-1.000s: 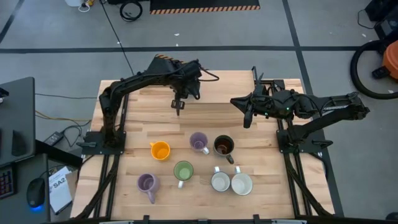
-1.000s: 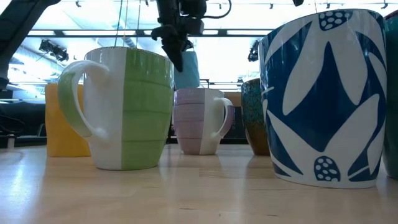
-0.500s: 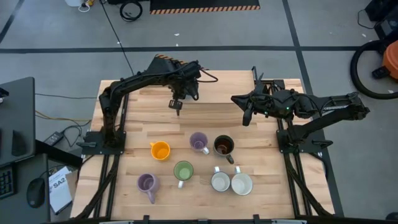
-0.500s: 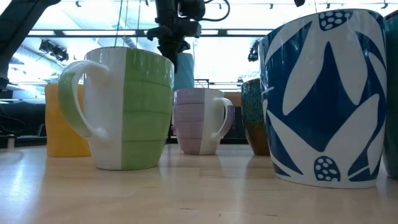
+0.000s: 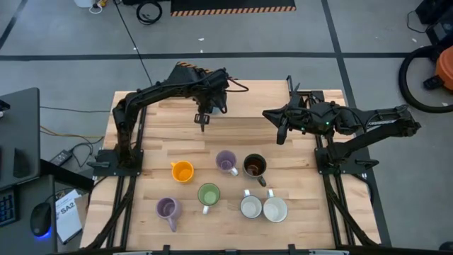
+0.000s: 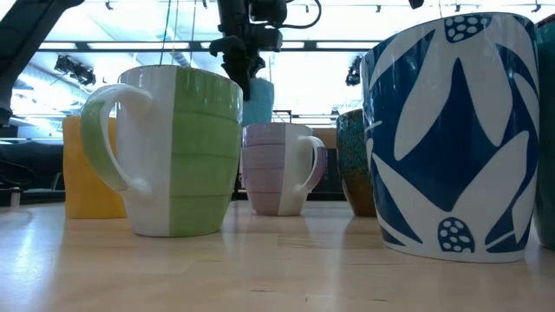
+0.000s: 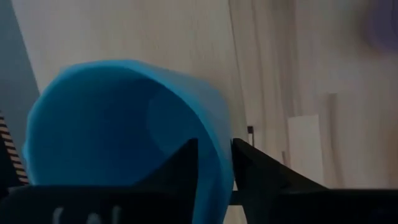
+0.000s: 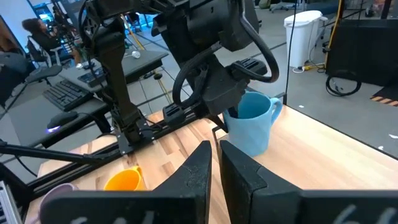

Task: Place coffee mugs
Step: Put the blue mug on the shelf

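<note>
Counter [image 5: 156, 117]: 8 mugs total.

- Blue mug [image 8: 252, 129] x1, upright at the far side, handle toward the open edge. Left tool [image 5: 204, 119] over it, fingers [image 7: 177, 168] straddling the rim wall, one inside, one outside, slightly parted; can't tell if they grip.
- Orange mug [image 5: 182, 171] x1, near-left of centre.
- Lilac x2: one mid-counter [image 5: 226, 162], just beside dark brown mug [image 5: 255, 166]; other near-left [image 5: 167, 210].
- Green mug [image 5: 208, 195] x1, between the lilacs, nearer the front.
- White x2 [image 5: 250, 207] [image 5: 274, 209], touching, near-right.

Right tool [image 5: 280, 134]: closed, empty, hovering right of the blue mug, well apart from the cluster.
</note>
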